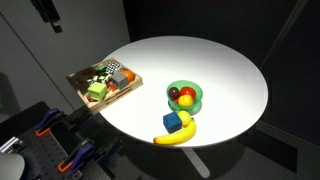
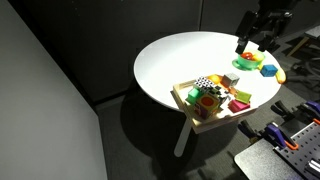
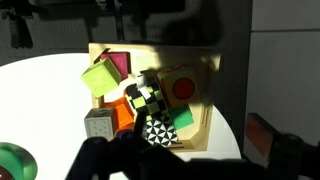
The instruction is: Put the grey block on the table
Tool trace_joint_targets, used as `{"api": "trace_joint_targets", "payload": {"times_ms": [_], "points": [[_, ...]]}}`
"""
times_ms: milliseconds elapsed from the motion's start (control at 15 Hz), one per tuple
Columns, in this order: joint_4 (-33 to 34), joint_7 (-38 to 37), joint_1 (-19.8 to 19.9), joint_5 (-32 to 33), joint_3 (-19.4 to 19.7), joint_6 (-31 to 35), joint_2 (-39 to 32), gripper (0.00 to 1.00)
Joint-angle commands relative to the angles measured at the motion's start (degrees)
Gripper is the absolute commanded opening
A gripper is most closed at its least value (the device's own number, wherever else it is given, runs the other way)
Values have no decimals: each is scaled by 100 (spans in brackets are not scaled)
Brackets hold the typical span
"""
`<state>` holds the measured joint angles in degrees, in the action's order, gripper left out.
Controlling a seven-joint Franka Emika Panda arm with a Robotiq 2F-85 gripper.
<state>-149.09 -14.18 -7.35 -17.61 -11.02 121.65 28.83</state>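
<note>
The grey block sits in a corner of the wooden tray, tight against an orange toy, near the edge of the surface. The hand hangs high above, and it is spread wide. Coming down, it could bump the crowded toys, grab the wrong one, or shove the tray off the edge
</note>
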Motion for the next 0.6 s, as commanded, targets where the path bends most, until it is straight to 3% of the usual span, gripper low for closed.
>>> {"api": "trace_joint_targets", "payload": {"times_ms": [0,533], "points": [[303,-165,182,383,-27,459,-654,100],[509,-204,320,877,111,1467,-1775,100]]}}
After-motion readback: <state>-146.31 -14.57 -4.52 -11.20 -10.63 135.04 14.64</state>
